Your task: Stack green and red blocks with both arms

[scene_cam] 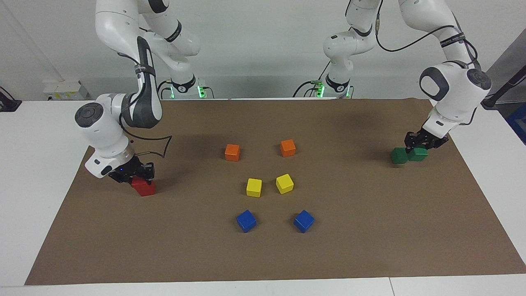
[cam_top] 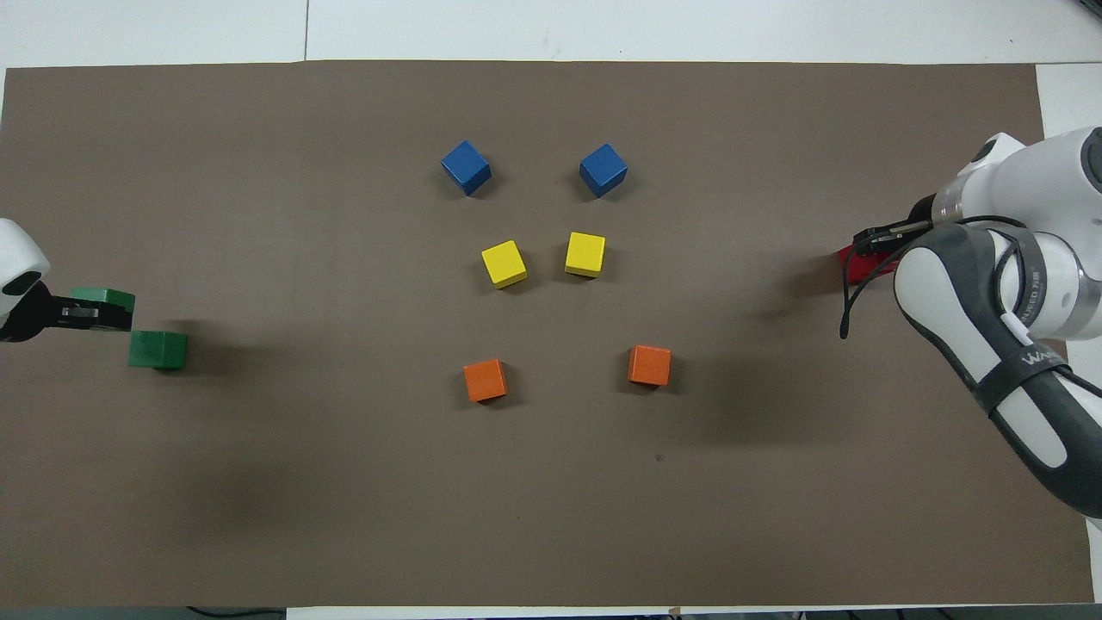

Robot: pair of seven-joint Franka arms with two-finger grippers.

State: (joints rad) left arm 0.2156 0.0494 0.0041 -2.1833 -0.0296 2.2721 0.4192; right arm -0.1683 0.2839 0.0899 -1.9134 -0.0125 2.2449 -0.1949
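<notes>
My left gripper (scene_cam: 419,146) is shut on a green block (scene_cam: 419,155) and holds it low over the mat at the left arm's end of the table. It hangs right beside a second green block (scene_cam: 398,156) that lies on the mat. From overhead the held green block (cam_top: 103,298) shows under the left gripper (cam_top: 93,316), a little apart from the lying green block (cam_top: 157,350). My right gripper (scene_cam: 137,176) is shut on a red block (scene_cam: 144,188) low over the mat near the right arm's end. The red block (cam_top: 852,265) is half hidden by the right gripper (cam_top: 871,240) overhead.
Mid-mat stand two orange cubes (scene_cam: 232,152) (scene_cam: 287,148), two yellow cubes (scene_cam: 254,187) (scene_cam: 284,183) and two blue cubes (scene_cam: 246,220) (scene_cam: 303,220). The brown mat (scene_cam: 370,230) ends close to both grippers, with white table around it.
</notes>
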